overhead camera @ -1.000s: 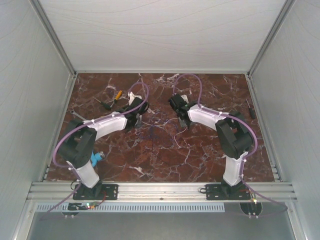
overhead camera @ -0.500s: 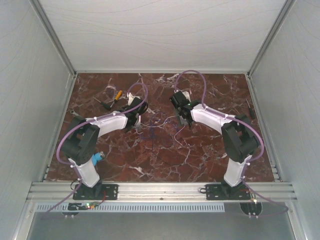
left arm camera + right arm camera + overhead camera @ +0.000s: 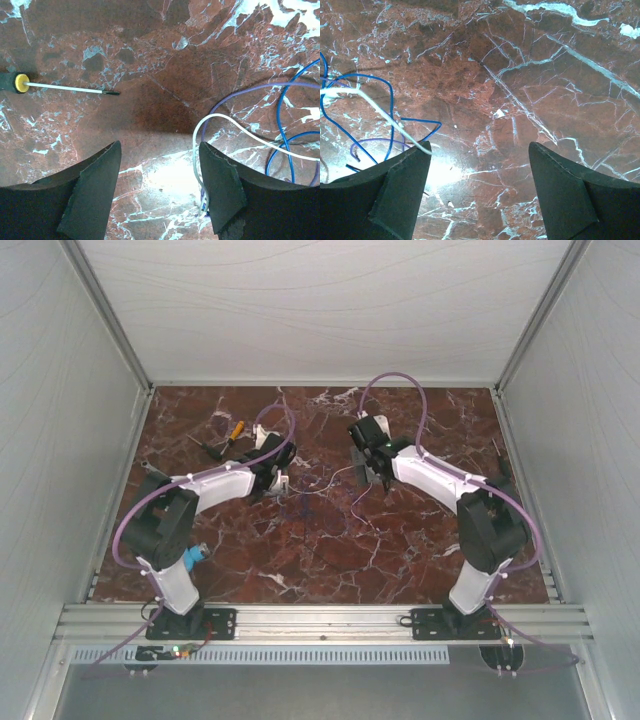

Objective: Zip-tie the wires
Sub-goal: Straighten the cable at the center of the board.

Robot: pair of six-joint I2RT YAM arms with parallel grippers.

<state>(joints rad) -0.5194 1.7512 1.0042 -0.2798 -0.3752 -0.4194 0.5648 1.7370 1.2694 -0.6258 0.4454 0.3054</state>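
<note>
The wires (image 3: 322, 488) lie loose on the marble table (image 3: 400, 550) between my two grippers: thin white, blue and purple strands. In the left wrist view the wires (image 3: 235, 125) curl at the right, and their ends rest against the inner face of the right finger (image 3: 220, 190). My left gripper (image 3: 160, 145) is open and holds nothing. In the right wrist view the wires (image 3: 375, 107) loop at the left, and a white end touches the left fingertip (image 3: 415, 160). My right gripper (image 3: 480, 145) is open and empty. I cannot make out the zip tie.
An orange-handled screwdriver (image 3: 233, 431) and a dark tool (image 3: 211, 449) lie at the back left; the screwdriver's shaft (image 3: 70, 88) shows in the left wrist view. A blue object (image 3: 196, 555) sits by the left arm. A dark tool (image 3: 501, 456) lies near the right wall.
Both grippers have opened, the left from fully shut. The wires have dropped free onto the table. The right gripper has risen a little.
</note>
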